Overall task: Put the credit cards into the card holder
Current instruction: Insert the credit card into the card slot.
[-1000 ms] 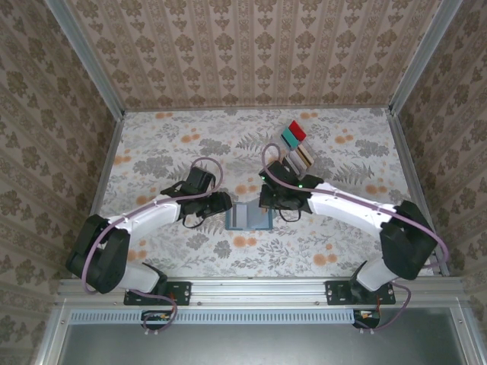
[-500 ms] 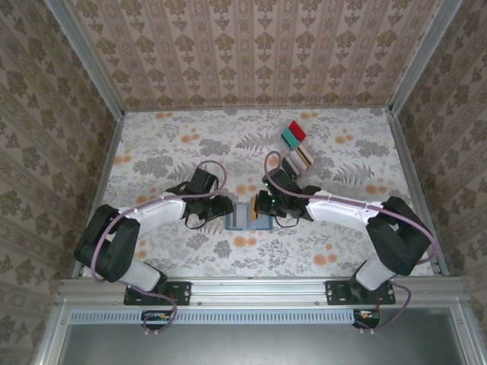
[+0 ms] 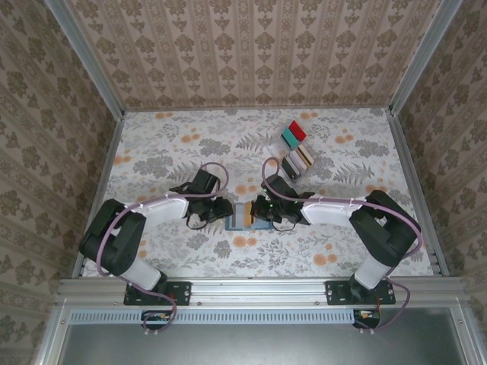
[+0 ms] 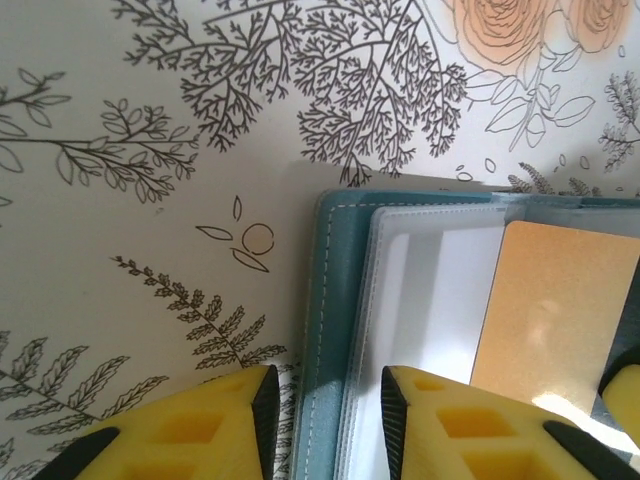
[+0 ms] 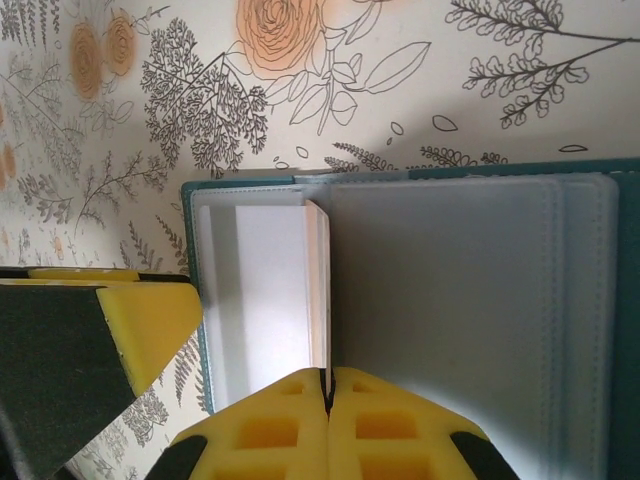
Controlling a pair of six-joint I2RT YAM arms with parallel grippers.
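The card holder (image 3: 240,217) lies open on the flowered table, teal outside (image 4: 325,300) and pale blue-grey inside (image 5: 450,300). My left gripper (image 3: 225,209) (image 4: 325,390) is open, its yellow fingers (image 4: 200,425) straddling the holder's left edge with a small gap on each side. My right gripper (image 3: 263,211) (image 5: 327,378) is shut on a tan-brown credit card (image 4: 555,310), seen edge-on in the right wrist view (image 5: 318,290). The card stands over the holder's left panel, its far end at the clear pocket (image 4: 430,290).
At the back right, a clear tray holds red and teal pieces (image 3: 294,134), with several more cards (image 3: 300,160) standing just in front of it. Metal rails edge the table (image 3: 152,152) on both sides.
My left gripper came down onto the holder's left edge and its jaws narrowed. My right gripper carried the tan card leftward, over the holder's left panel.
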